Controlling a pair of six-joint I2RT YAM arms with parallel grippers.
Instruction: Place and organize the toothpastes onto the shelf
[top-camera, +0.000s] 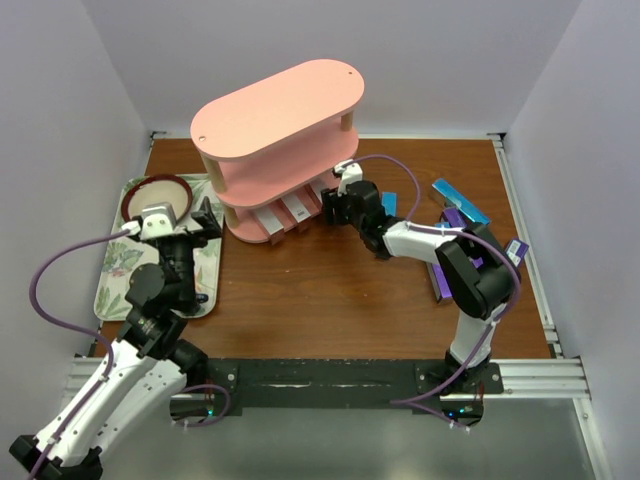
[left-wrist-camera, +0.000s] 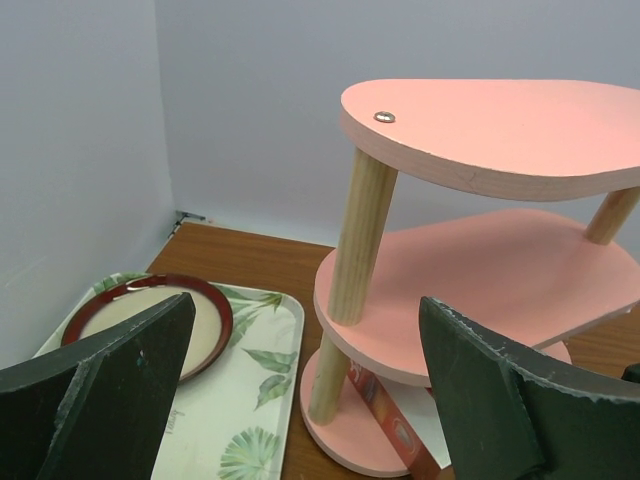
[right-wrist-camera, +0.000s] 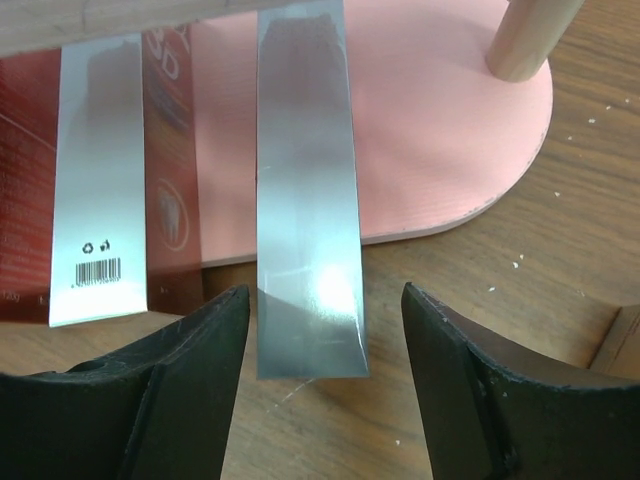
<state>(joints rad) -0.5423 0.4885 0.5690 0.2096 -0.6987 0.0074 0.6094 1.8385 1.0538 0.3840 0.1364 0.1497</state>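
The right claw (right-wrist-camera: 322, 298) is released. A silver-faced toothpaste box (right-wrist-camera: 305, 150) lies between its spread fingers, with a gap on either side. The box runs ahead of the claw onto the bottom board of the pink shelf (right-wrist-camera: 440, 130), its near end over the tabletop (right-wrist-camera: 560, 270). A second box (right-wrist-camera: 100, 180) lies ahead-left. The left claw (left-wrist-camera: 305, 330) gapes wide, with the shelf ahead-right and the floral tray (left-wrist-camera: 255, 400) below.

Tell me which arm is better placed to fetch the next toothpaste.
Right. The loose toothpastes lie on its side, near the right pincer; the left pincer is far off by the floral tray.
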